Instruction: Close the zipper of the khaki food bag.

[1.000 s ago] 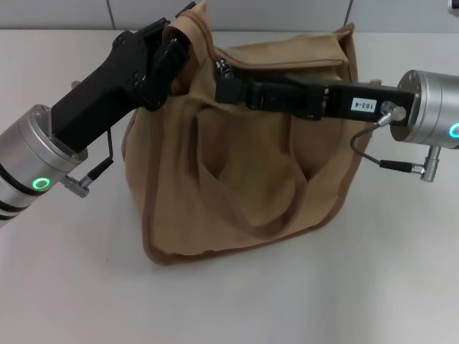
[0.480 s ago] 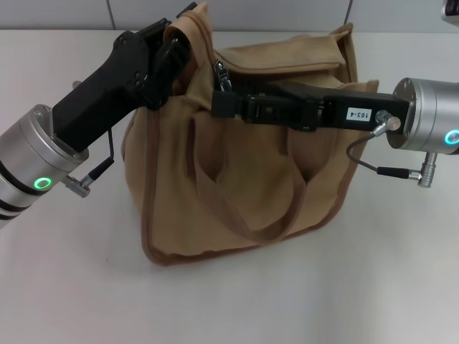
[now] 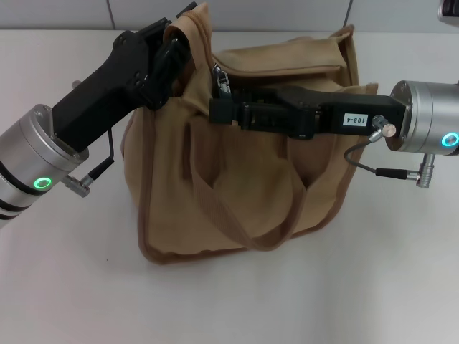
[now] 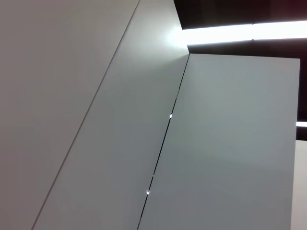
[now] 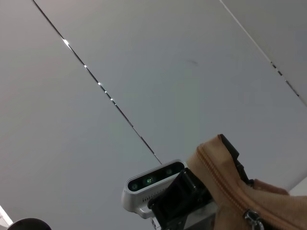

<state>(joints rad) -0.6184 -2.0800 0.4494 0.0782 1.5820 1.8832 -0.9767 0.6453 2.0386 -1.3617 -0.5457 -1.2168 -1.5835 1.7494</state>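
I've got the khaki food bag sitting on the white table, front side w/ loop handle facing me. My left claw is clenched on the bag's raised top corner at the left end, holding the fabric up. My right claw reaches across the bag's top from the right, tip just at the zipper slider near that left end; whether its fingers grip the pull tab I can't tell, they're end-on and dark.

Risks as I judge them: the tab is small, slick metal, so it could slip out if the pinch is shallow. The canvas is soft and slumps, so if the left hold slackens the tape will bunch and the slider will jam or drag the whole bag along the smooth table. Pulling off-line from the zip track could also snag the flap fabric.

Bag: tan woven canvas, boxy but saggy, darker brown trim on edges, wide flat strap handle. In the right wrist view the zip teeth run in a neat stitched ridge over the corner.
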